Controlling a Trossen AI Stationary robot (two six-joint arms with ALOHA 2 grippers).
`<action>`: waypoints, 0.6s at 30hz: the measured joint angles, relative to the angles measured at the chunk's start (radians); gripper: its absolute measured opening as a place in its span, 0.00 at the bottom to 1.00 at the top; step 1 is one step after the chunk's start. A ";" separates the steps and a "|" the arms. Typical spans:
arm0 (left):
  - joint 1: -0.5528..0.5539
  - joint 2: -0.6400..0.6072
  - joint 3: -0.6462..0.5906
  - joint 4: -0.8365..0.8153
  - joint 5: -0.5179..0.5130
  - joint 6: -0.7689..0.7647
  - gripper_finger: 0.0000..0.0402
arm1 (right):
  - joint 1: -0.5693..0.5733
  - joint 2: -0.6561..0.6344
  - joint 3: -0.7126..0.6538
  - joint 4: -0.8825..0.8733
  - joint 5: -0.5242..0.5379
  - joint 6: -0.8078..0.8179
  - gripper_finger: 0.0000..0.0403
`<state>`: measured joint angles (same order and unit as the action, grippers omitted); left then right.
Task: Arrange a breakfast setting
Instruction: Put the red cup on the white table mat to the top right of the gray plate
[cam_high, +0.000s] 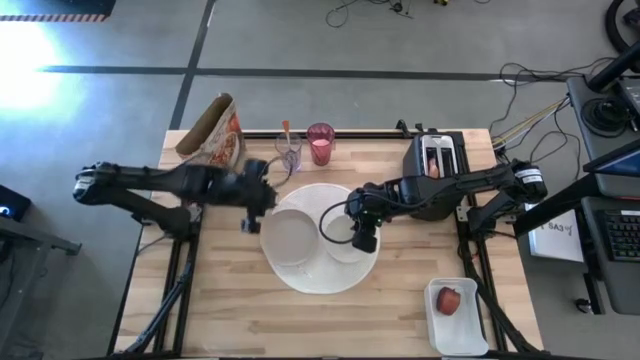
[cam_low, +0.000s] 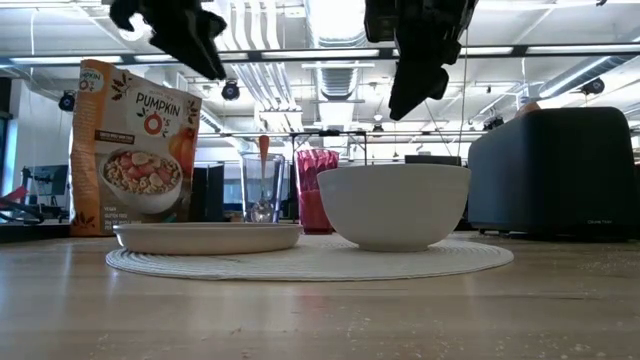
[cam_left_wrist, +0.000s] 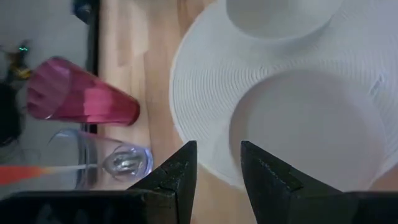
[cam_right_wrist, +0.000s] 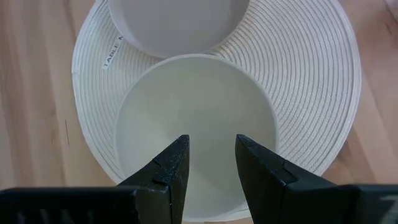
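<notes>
A round white woven mat (cam_high: 322, 280) lies at the table's middle. On it rest a shallow white dish (cam_high: 290, 238) to the left and a deeper white bowl (cam_low: 393, 205) to the right. My right gripper (cam_right_wrist: 212, 142) hangs open above the bowl (cam_right_wrist: 193, 118), clear of it. My left gripper (cam_left_wrist: 219, 149) hangs open above the mat's far left edge, beside the dish (cam_left_wrist: 311, 124). A pink tumbler (cam_high: 320, 145) and a clear glass (cam_high: 288, 152) holding the orange-handled spoon stand behind the mat. A cereal bag (cam_high: 213, 130) stands at the far left. A red apple (cam_high: 449, 300) lies in a white tray.
A black toaster (cam_high: 435, 160) stands at the far right, behind my right arm. The white tray (cam_high: 458, 330) sits at the near right corner. Bare wood shows along the near edge and at the near left (cam_high: 220, 300).
</notes>
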<state>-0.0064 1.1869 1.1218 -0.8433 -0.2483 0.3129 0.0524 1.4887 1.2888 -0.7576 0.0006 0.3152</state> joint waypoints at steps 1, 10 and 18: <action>0.044 0.003 0.004 -0.005 0.052 0.052 0.27 | -0.001 0.000 0.000 0.002 0.000 0.009 0.30; 0.418 0.078 -0.001 0.100 0.215 0.279 0.27 | -0.021 0.000 0.000 0.008 0.003 -0.033 0.30; 0.497 0.241 0.056 0.103 0.234 0.324 0.27 | -0.020 0.000 0.000 -0.004 0.002 -0.129 0.30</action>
<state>0.4905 1.4282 1.1782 -0.7404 -0.0143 0.6373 0.0319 1.4887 1.2888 -0.7615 0.0025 0.1859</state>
